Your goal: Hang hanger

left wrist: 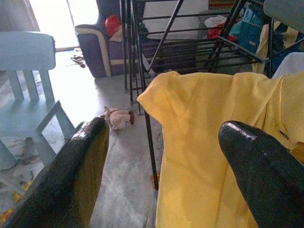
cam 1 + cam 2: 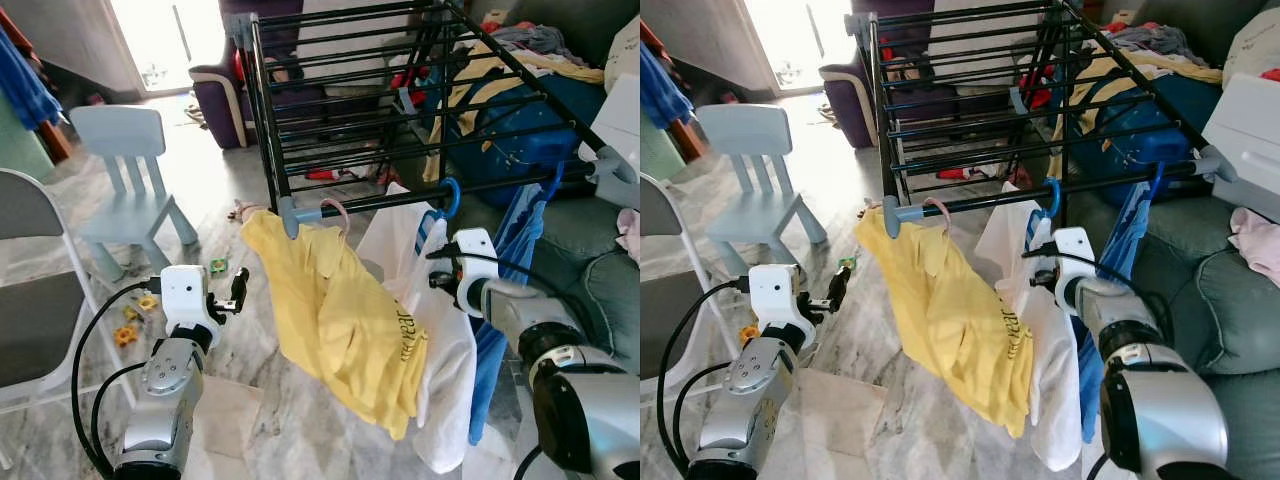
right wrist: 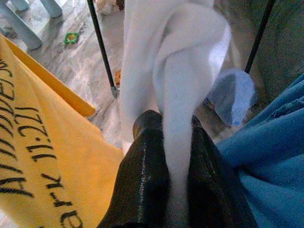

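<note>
messy room, black drying rack (image 2: 400, 120). right gripper (image 3: 166, 190) pinched on soft, light white shirt (image 2: 440, 370) at 3 o'clock of yellow shirt (image 2: 340, 320); better to grab stiff blue hanger (image 2: 447, 200). left gripper (image 1: 161, 166) wide apart.

Black drying rack (image 2: 970, 110): yellow shirt (image 2: 945, 310) hangs at the front rail's left end, white garment (image 2: 1040, 340) beside it. Right gripper (image 2: 1040, 262) is against the white garment. Left gripper (image 2: 838, 288) hovers above the floor (image 2: 860, 330).

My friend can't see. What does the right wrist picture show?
The right gripper has its two black fingers pinched shut on a fold of white shirt. A yellow shirt with black lettering hangs on one side and blue cloth on the other, over a grey floor.
</note>
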